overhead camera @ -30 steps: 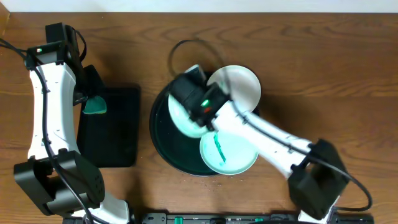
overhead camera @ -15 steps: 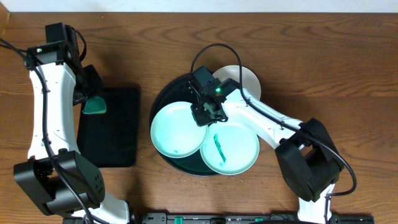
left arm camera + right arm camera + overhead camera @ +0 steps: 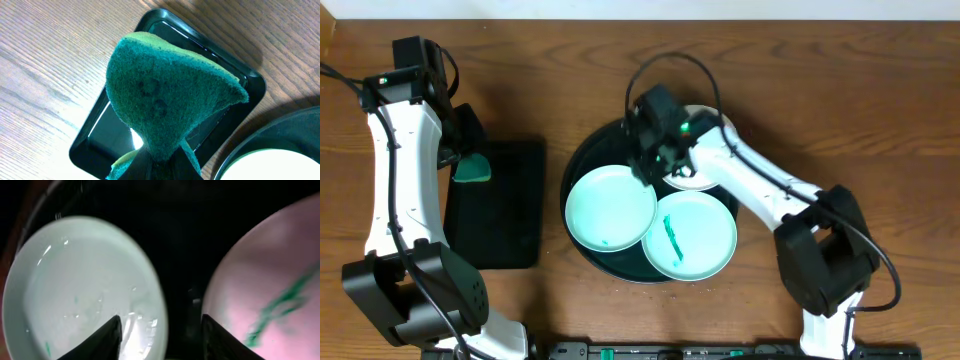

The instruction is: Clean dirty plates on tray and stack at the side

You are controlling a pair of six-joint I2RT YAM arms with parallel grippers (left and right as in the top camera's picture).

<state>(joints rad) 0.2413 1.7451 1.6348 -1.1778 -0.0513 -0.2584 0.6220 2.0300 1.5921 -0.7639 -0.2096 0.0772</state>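
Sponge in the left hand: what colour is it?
Dark green sponge, lighter green edge; shows best in left wrist view.

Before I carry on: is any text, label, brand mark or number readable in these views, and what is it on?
No readable text in any view.
Round black tray, rectangular black tray, green sponge: no markings.
Streaked mint plate, other mint plate: green smears only, not writing.
Right arm: green light, no legible lettering.
Dark strip at the overhead view's bottom edge: too small to read.

The tray point(image 3: 582, 160) holding plates point(image 3: 610, 208) sits right of the smaller tray point(image 3: 505, 210).
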